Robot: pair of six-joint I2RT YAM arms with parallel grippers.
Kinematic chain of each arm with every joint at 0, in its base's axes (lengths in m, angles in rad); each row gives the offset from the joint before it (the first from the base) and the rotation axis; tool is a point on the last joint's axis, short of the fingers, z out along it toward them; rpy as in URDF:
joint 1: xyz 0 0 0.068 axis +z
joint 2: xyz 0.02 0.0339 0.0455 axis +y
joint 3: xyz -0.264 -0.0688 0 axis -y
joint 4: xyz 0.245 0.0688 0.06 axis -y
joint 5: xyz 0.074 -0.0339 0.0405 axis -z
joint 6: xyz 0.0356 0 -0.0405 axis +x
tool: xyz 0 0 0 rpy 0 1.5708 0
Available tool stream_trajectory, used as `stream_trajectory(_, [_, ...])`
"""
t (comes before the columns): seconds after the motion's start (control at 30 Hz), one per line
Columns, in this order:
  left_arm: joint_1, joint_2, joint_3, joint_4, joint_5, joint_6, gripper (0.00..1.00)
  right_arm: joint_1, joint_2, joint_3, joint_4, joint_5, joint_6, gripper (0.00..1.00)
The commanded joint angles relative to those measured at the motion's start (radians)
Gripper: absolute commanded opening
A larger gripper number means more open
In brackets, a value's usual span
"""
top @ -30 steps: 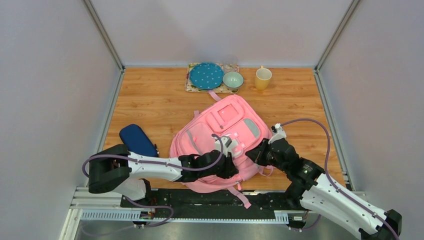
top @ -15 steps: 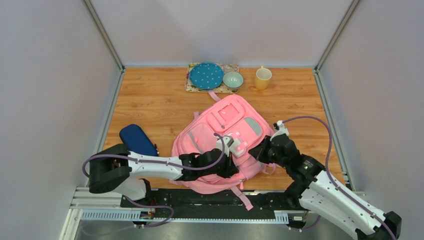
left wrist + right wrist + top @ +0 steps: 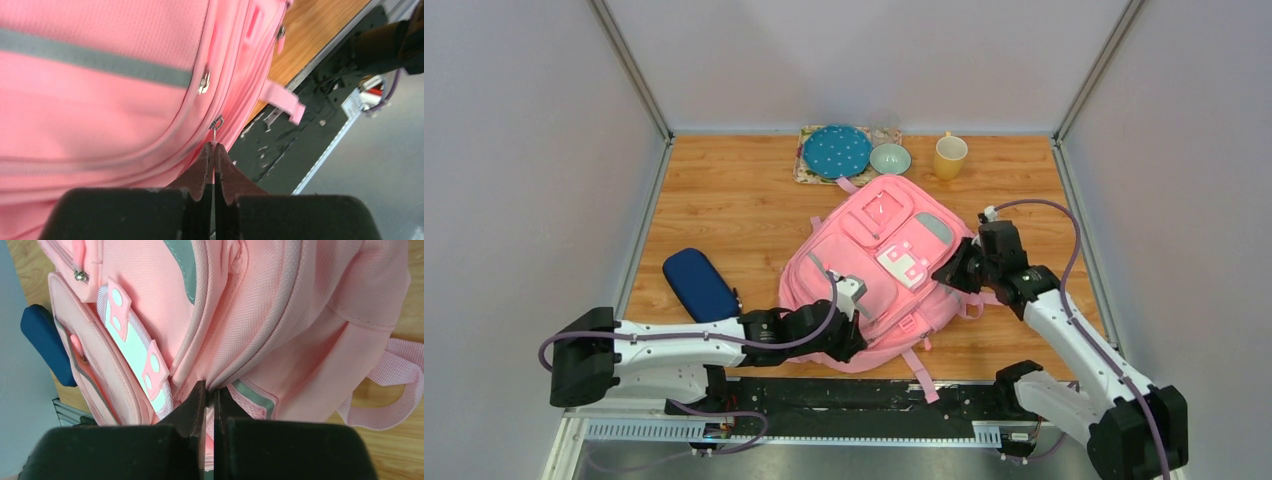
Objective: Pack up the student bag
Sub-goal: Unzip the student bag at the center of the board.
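- Two grippers are working on the student bag in the top view. It is lying flat on the table, front pockets up, with a navy pouch to the left of the bag and a blue plate just beyond its far end.
- The left gripper is reaching low to the near left edge of the bag, its arm stretched almost flat. The right gripper is meeting the right edge of the bag, elbow raised and wrist bent inward.
- In the left wrist view, the left gripper is clenched, and it seems to be pinching the thin zip pull on the near side seam of the bag.
- In the right wrist view, the right gripper is squeezed tight on a fold of the bag's side, beside the white-pink patch.
- I judge that the step is opening the main zip. The left one should be pulling along the zip line, not away from the bag, while the right one is holding the fabric tight against that pull.
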Motion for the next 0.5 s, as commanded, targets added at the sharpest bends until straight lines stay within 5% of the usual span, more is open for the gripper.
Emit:
stream_trajectory(0.0, [0.006, -0.048, -0.040, -0.138, 0.025, 0.085, 0.00, -0.057, 0.100, 0.083, 0.138, -0.019, -0.117, 0.00])
stream_trajectory(0.1, [0.006, -0.026, -0.046, -0.092, 0.041, 0.077, 0.00, -0.057, 0.068, 0.086, 0.072, -0.076, -0.111, 0.15])
stream_trajectory(0.13, [0.006, -0.017, -0.035, -0.080, 0.045, 0.077, 0.00, -0.057, 0.031, 0.063, 0.047, -0.073, -0.090, 0.24])
stream_trajectory(0.17, [0.006, -0.011, -0.029, -0.067, 0.061, 0.077, 0.00, -0.058, -0.012, 0.051, -0.005, -0.064, -0.079, 0.43])
stream_trajectory(0.27, [0.002, 0.009, 0.002, -0.018, 0.082, 0.087, 0.00, -0.055, -0.255, -0.004, -0.091, -0.054, -0.009, 0.68])
stream_trajectory(0.47, [-0.010, 0.049, 0.106, -0.004, 0.120, 0.152, 0.00, -0.040, -0.535, -0.130, -0.165, -0.220, 0.142, 0.67])
